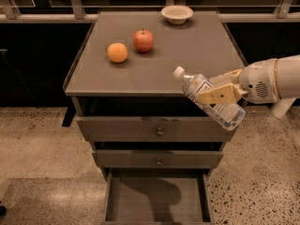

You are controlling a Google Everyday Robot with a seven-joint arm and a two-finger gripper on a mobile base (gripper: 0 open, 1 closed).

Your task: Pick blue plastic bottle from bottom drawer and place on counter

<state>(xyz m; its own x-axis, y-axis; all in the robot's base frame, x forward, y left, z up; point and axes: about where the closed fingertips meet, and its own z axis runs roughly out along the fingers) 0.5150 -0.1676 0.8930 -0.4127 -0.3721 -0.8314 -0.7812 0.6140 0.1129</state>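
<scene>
Below the counter (187,55), the bottom drawer (157,205) stands pulled open. At the counter's front right corner the gripper (220,93) clasps the blue plastic bottle (226,112) in the air, tilted, cap up-left. On the counter sit an orange (117,52), an apple (143,40) and, at its far edge, a bowl (177,14).

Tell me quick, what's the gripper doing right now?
Gripper: shut on the small clear white-capped plastic bottle, tilted in the air near the grey counter's front right corner.
</scene>
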